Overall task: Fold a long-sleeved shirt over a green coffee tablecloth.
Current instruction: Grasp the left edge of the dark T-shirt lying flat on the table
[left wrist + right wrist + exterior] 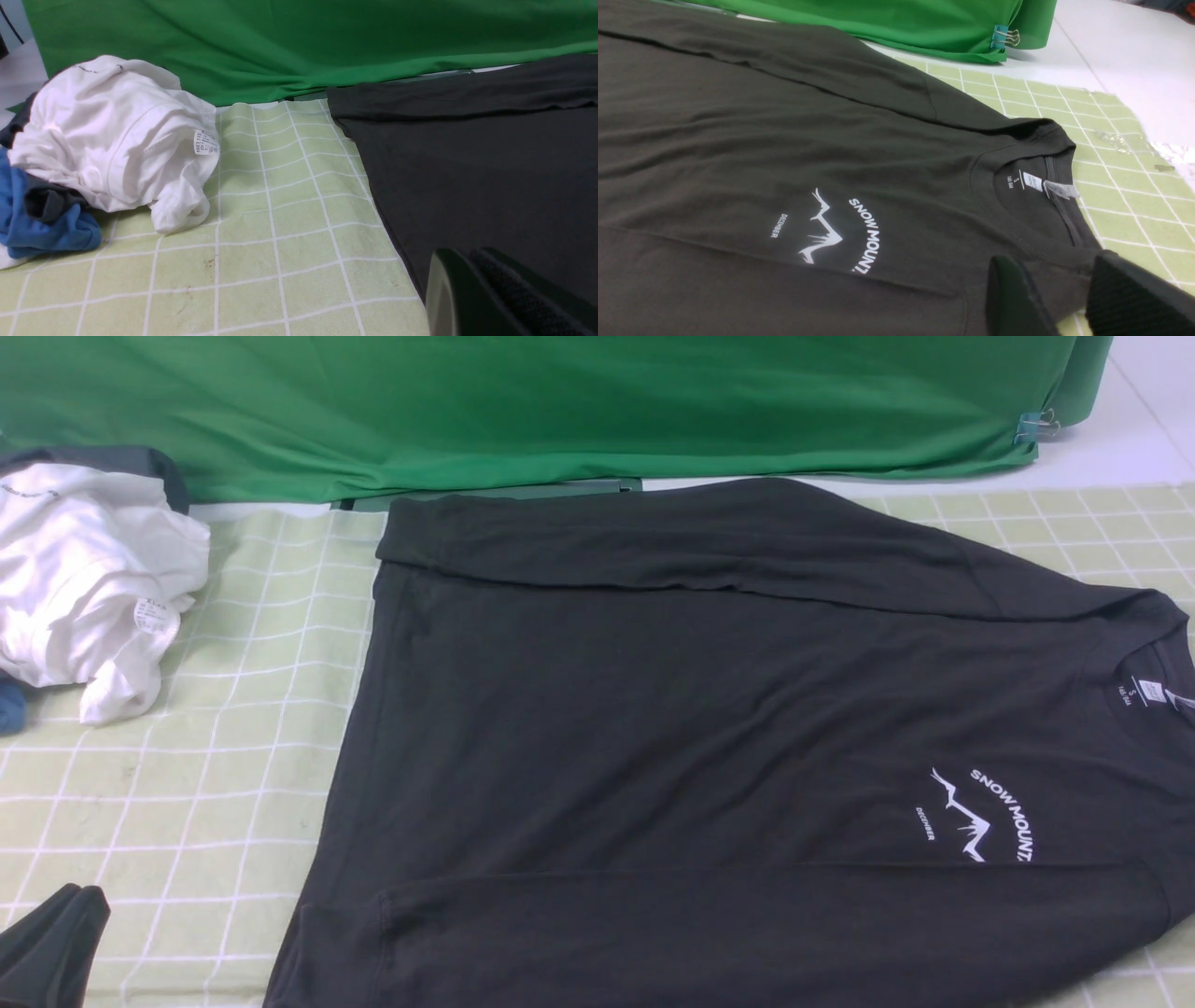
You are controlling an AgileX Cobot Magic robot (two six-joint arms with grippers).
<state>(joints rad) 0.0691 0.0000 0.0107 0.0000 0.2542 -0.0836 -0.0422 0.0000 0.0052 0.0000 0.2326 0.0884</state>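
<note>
**Front view:** the long-sleeved shirt (653, 728) lies flat on the green coffee tablecloth (187, 784), filling the middle and the 3 o'clock side. Its collar points to 3 o'clock and its hem to 9 o'clock. One sleeve is laid in over the body along the 12 o'clock edge, the other along the 6 o'clock edge. A crumpled white garment (84, 579) sits at 10 o'clock, well apart from the shirt. A bright green sheet (560, 401) hangs behind the desk (1148, 448).

**Left wrist view:** the left gripper (467, 261) is near the shirt's hem edge. Its jaws are pressed together and nothing shows between them.

**Right wrist view:** the right gripper (1055, 268) hovers just beside the collar, over the near shoulder. Its jaws stand partly apart, with no cloth pinched between them.

The sleeve step looks finished, so the step in hand seems to be folding the body end to end. For that, the right jaws would likely have to drop and close on the shoulder edge by the collar. The left jaws would first have to open to take cloth. The soft knit may sag and drag its sleeve out of place
</note>
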